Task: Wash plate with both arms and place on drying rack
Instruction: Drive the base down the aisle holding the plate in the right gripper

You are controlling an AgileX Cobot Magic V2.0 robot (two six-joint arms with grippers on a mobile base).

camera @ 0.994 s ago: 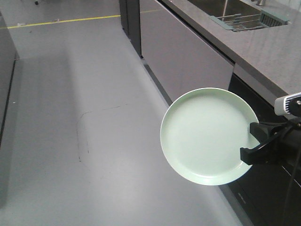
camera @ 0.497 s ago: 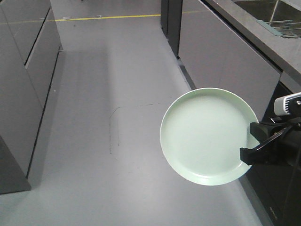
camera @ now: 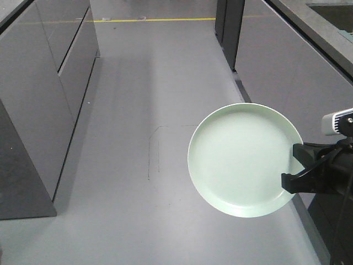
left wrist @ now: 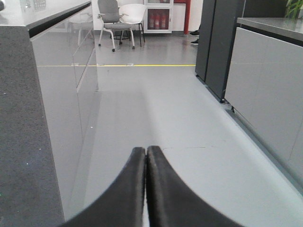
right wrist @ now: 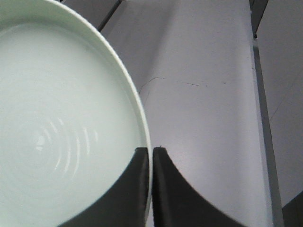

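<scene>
Over the aisle floor (camera: pixel 127 121), right of centre in the front view, you have:

1. Plate (camera: pixel 244 159): pale mint green, plain, bare. It is held in the air with its face turned up toward the front camera, clear of the floor and of the furniture on either side. In the right wrist view the plate (right wrist: pixel 61 118) fills the left half and shows faint concentric rings on its glaze.

2. Right gripper (camera: pixel 294 165): clamped on the plate's right rim, one finger over the face and one under. From the wrist (right wrist: pixel 151 156) you see the jaws nearly together, with only the rim's thickness between them.

3. Left gripper (left wrist: pixel 146 153): fingers pressed together, holding nothing, pointing down the aisle.

4. Camera block (camera: pixel 337 122): silver-grey, just above the right gripper.

5. Cabinets (camera: pixel 49 99): grey, along the left of the aisle. More grey fronts stand on the right under a counter (camera: pixel 314 25).

6. Yellow line (camera: pixel 154 20): runs across the floor at the far end.

7. Chairs (left wrist: pixel 118 14): two, beyond the line, seen from the left wrist.
</scene>
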